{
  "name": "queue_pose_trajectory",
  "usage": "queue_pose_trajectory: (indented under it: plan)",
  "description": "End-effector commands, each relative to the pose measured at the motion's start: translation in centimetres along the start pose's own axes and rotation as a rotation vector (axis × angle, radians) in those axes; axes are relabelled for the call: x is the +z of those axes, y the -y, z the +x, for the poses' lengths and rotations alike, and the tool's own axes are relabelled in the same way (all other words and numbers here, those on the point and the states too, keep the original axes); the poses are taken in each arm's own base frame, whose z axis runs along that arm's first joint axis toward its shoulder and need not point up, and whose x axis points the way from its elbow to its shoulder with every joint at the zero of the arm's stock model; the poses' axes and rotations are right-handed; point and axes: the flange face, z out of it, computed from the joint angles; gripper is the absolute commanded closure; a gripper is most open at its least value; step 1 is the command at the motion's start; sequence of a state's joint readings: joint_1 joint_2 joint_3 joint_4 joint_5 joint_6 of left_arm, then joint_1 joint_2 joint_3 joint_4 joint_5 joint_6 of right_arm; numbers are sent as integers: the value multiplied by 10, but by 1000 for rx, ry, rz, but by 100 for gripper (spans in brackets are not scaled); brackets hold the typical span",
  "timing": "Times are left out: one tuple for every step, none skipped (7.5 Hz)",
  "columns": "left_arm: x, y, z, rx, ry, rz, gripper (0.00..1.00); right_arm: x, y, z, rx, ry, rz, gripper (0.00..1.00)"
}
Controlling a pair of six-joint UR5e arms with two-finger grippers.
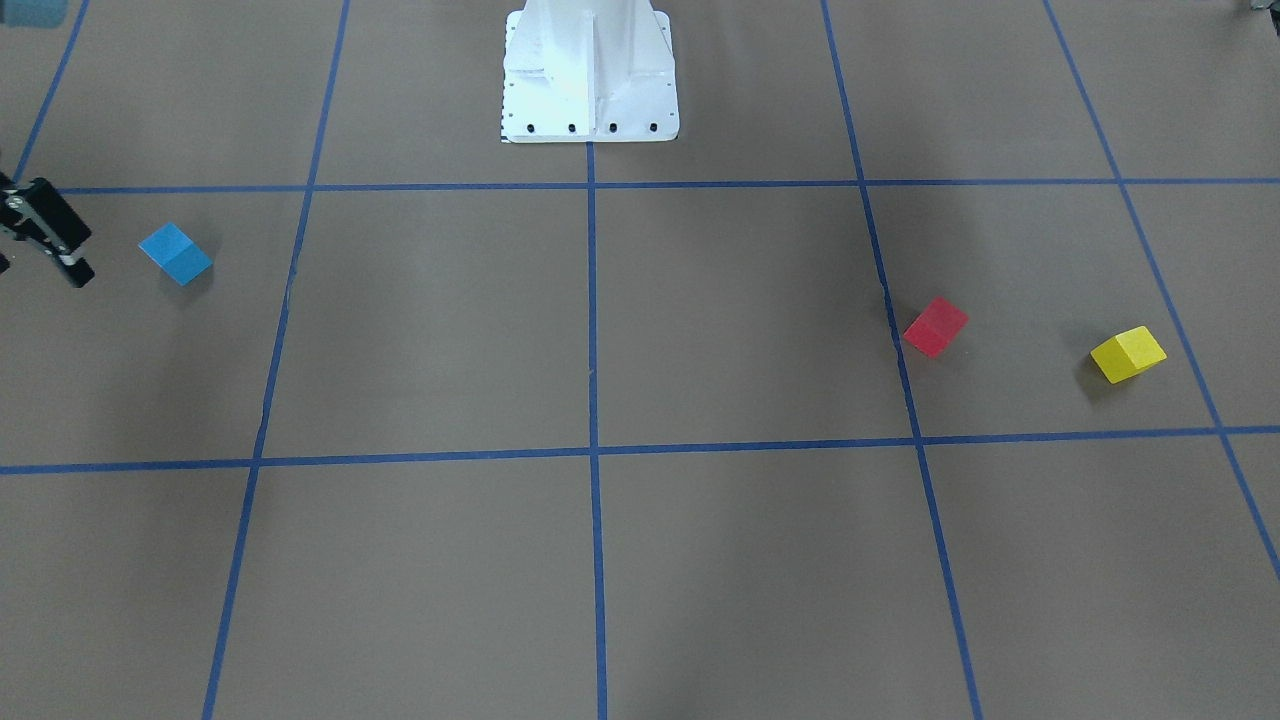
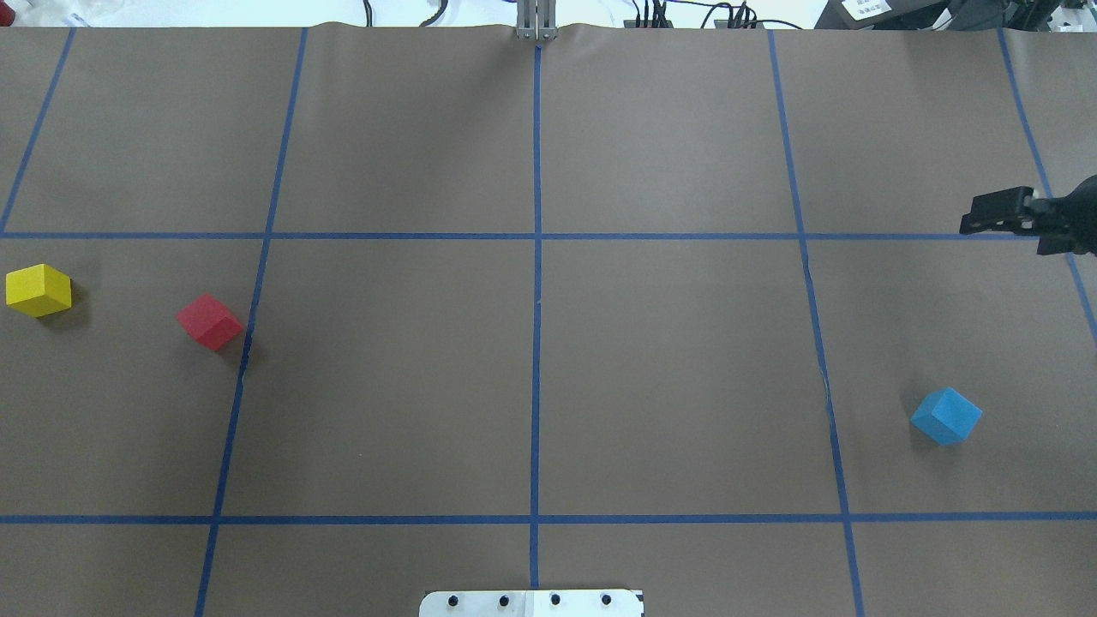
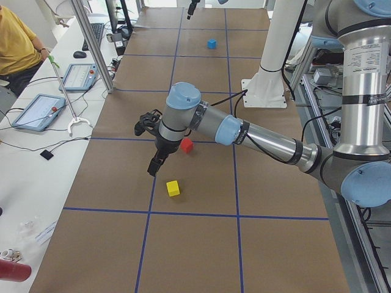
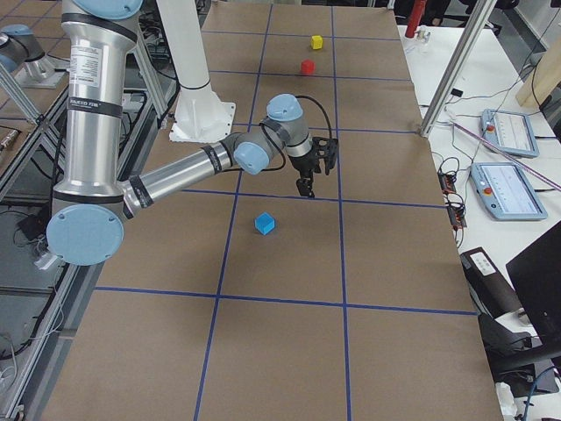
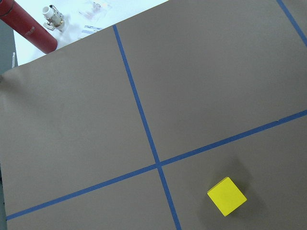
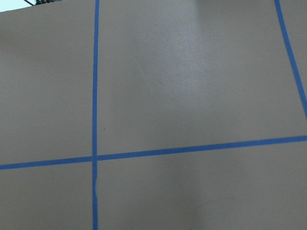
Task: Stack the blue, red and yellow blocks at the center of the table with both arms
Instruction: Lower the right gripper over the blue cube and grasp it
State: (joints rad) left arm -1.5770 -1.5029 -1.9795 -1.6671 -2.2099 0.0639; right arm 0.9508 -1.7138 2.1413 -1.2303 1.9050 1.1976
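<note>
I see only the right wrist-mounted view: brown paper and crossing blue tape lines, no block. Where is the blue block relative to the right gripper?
Observer: The blue block lies on the table on the robot's right side, apart from the right gripper.
Operator: Is any block at the centre?
Observer: No. The red block and the yellow block sit apart from each other on the robot's left side.
Operator: And the left arm?
Observer: In the exterior left view the left gripper hangs over the table close to those two, touching neither.
</note>
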Motion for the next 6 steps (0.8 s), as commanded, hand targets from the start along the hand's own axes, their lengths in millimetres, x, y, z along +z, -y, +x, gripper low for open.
queue_pose_trajectory:
  plan:
    - [-3, 2, 2, 5, 0, 7, 0, 33, -84, -3, 117, -119, 108, 2]
    - [-4, 3, 4, 7, -7, 12, 0, 47, -111, 10, 150, -170, 158, 2]
    - [-5, 3, 7, 7, -36, 15, 0, 58, -136, 16, 167, -196, 190, 2]
    - [-7, 3, 8, 8, -40, 17, 0, 71, -156, 16, 197, -201, 216, 3]
    - [-8, 3, 9, 10, -42, 19, 0, 87, -171, 20, 213, -212, 250, 3]
    - [-8, 3, 9, 10, -42, 19, 0, 102, -175, 28, 207, -236, 269, 3]
